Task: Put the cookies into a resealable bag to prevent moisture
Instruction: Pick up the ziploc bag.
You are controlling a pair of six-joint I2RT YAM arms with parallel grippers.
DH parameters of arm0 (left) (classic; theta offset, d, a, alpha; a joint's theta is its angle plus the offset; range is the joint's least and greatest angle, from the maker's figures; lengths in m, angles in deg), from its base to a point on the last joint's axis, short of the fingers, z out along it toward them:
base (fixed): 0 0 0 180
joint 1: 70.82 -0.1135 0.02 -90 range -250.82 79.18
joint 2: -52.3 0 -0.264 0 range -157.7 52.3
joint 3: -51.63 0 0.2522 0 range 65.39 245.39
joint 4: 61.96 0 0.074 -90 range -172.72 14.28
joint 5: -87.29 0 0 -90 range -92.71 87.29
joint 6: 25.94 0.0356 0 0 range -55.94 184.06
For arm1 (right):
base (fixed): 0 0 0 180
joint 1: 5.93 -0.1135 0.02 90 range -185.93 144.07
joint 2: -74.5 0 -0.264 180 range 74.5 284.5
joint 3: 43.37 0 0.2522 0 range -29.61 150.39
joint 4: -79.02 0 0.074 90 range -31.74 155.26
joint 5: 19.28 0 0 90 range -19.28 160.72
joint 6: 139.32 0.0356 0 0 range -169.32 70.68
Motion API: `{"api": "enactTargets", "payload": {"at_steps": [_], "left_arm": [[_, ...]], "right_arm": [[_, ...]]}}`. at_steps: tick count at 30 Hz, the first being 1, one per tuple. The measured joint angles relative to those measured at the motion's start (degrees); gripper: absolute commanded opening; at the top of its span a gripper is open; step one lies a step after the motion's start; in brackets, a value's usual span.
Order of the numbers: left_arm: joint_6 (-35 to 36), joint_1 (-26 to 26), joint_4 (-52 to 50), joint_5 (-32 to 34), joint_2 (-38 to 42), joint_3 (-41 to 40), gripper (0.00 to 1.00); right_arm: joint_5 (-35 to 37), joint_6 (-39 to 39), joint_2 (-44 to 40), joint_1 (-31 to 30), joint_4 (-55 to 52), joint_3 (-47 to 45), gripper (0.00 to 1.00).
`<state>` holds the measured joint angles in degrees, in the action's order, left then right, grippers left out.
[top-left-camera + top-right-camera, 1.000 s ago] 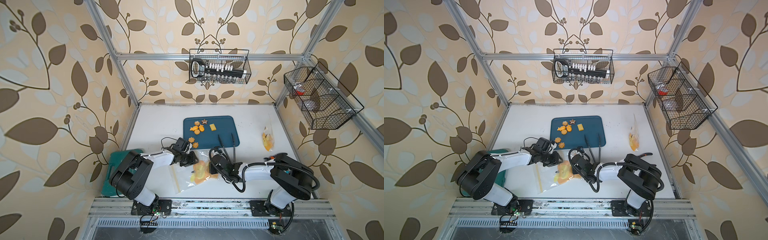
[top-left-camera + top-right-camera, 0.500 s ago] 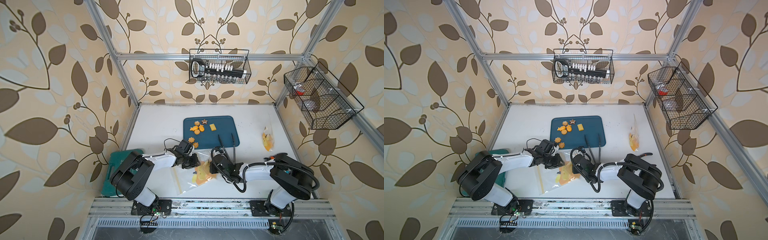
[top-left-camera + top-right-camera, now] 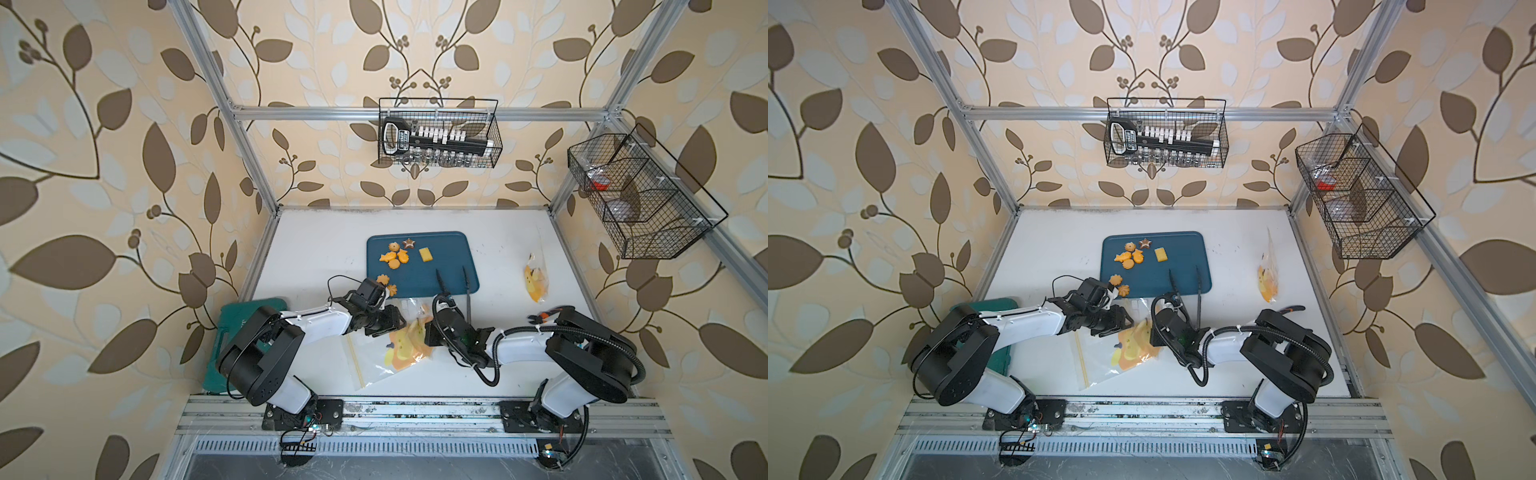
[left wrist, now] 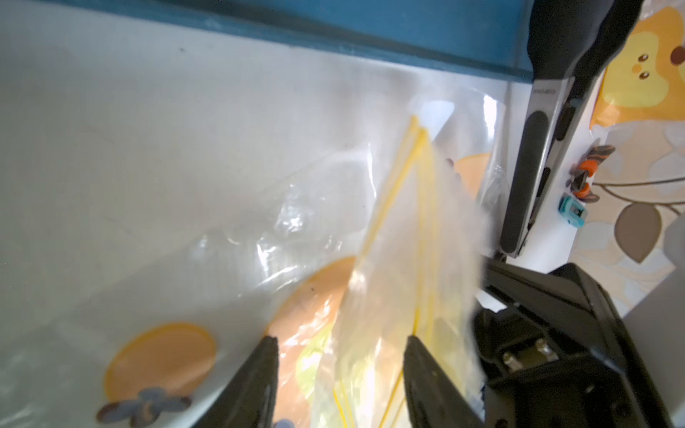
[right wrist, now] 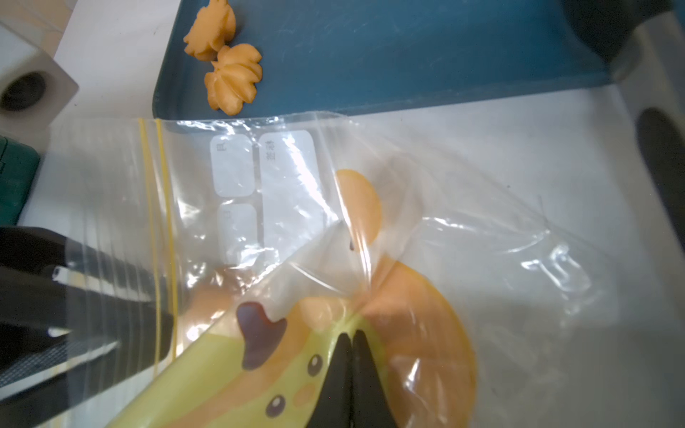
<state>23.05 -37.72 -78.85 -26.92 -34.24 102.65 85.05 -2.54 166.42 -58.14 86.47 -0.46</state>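
Observation:
Several orange and brown cookies (image 3: 395, 257) lie on the blue tray (image 3: 449, 253), and two flower-shaped cookies (image 5: 231, 76) sit at its near left corner. A clear resealable bag (image 3: 374, 361) with a yellow zip and an orange cartoon print lies in front of the tray. My left gripper (image 4: 341, 344) is open at the bag's mouth, with the zip edge (image 4: 415, 155) running loosely between its jaws. My right gripper (image 5: 350, 335) is shut on the film of the bag (image 5: 289, 178), pinching it up over the print. An orange-brown blur shows inside the bag; I cannot tell what it is.
Black tongs (image 3: 465, 291) lie on the tray's near right part, close to my right wrist. A second printed bag (image 3: 534, 282) lies at the right. A green box (image 3: 232, 328) sits by the left arm's base. Wire baskets hang on the back and right walls.
My left gripper has slid a little to the right along the bag's mouth and its jaws have spread wider. The right gripper stays pinched on the bag.

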Motion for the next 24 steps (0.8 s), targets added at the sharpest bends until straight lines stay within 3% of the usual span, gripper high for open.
{"api": "enactTargets", "payload": {"at_steps": [11,20,24], "left_arm": [[-1.9,2.2,4.7,0.2,-2.6,-0.1,0.31],[-2.9,2.6,5.9,1.6,-2.6,-0.3,0.0],[-2.6,2.6,1.3,4.8,1.9,-0.5,0.0]], "right_arm": [[-0.5,0.6,-0.5,0.7,1.6,-1.3,0.0],[-0.7,0.8,-1.4,1.1,2.0,-2.3,0.0],[-0.6,0.5,-2.5,1.2,1.4,-3.1,0.0]]}}
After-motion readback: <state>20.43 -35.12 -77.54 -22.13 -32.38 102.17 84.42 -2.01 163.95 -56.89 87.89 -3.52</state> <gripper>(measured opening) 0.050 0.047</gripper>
